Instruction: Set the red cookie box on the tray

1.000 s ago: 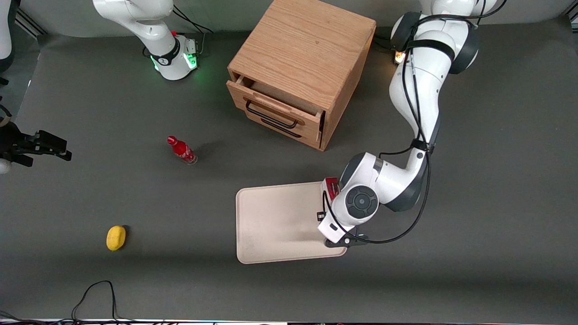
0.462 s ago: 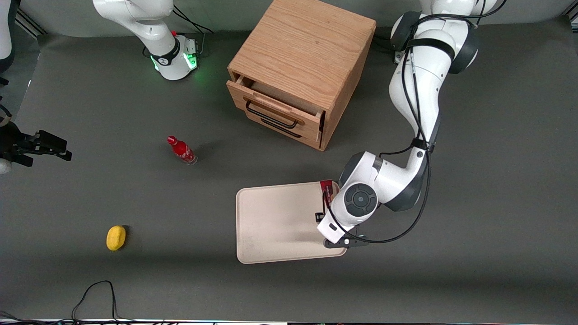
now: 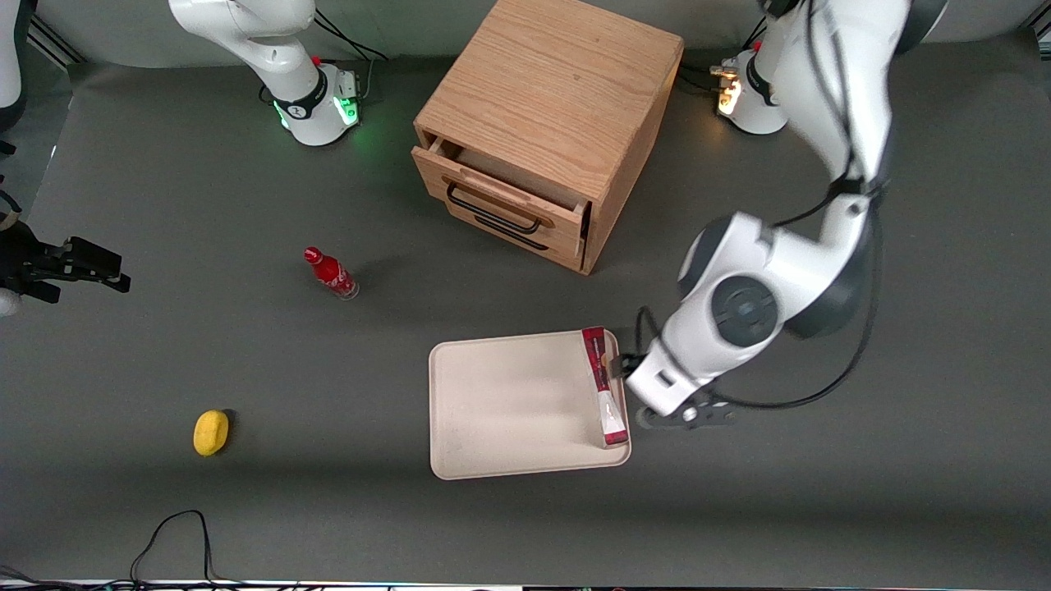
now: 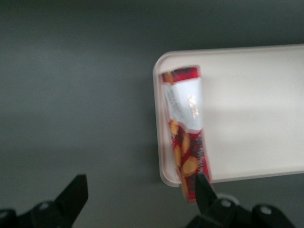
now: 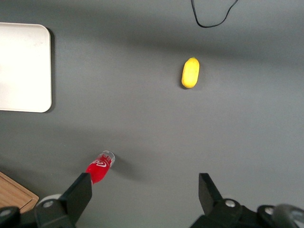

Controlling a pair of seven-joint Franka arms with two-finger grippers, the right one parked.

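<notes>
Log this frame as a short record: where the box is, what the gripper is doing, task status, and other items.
box: red cookie box lies flat in the tray, along the rim at the working arm's end
gripper: gripper open, empty, above the table beside that rim
status: box is on the tray
other items: drawer cabinet, red bottle, yellow lemon

White arm [image 3: 768, 283], black cables
</notes>
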